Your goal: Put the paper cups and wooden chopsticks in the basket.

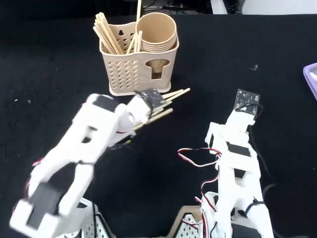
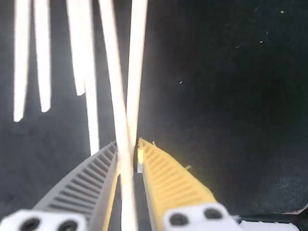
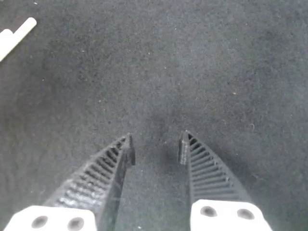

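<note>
**In Front of the Basket, Left Gripper Held a Chopstick or Two**

On the black table (image 1: 287, 148), just in front of the cream slotted plastic basket (image 1: 124, 74), lay the loose pale wooden chopsticks (image 1: 173, 95), their far ends fanned out toward the basket's foot. The left gripper (image 2: 127, 144) was clamped on only one or two of them near one end. One stick ran straight between the jaws and a second crossed it there. The basket already held a stack of tan paper cups (image 1: 157, 32) and a sheaf of more sticks (image 1: 106, 34).

To do the lift well, the load probably needed to rise level and tip upright only above the rim, since the crossed stick looked likely to slip free. The left arm reached forward and low, its wrist angled toward the basket. The right gripper (image 3: 156, 142) hung with its jaws apart over bare table.
</note>
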You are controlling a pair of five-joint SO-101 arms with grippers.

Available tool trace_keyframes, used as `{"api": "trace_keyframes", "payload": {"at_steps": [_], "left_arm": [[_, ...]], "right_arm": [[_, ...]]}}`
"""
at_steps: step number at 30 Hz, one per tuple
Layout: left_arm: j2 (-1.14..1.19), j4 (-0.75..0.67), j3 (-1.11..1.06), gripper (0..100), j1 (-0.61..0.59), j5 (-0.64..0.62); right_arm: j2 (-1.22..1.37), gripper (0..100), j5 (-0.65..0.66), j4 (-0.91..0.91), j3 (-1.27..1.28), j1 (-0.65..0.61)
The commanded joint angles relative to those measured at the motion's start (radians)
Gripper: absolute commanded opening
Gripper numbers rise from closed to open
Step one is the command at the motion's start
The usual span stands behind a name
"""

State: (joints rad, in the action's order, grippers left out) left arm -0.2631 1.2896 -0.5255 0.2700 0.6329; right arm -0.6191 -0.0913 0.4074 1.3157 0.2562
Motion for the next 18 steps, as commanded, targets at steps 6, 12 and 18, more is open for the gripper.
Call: {"api": "trace_keyframes", "payload": {"at_steps": [6,12,18], "left_arm": [[-0.413,-0.011,-0.189,3,-0.030,0.009],[-0.336,-0.094,-0.280,3,-0.018,0.009],[-0.143,-0.153,-0.249,5,-0.019,0.009]], "right_arm": [[-0.025,15.9,-0.003,-0.025,-0.050,-0.014],[-0.025,15.9,-0.003,-0.025,-0.048,-0.014],[-0.025,15.9,-0.003,-0.025,-0.048,-0.014]]}}
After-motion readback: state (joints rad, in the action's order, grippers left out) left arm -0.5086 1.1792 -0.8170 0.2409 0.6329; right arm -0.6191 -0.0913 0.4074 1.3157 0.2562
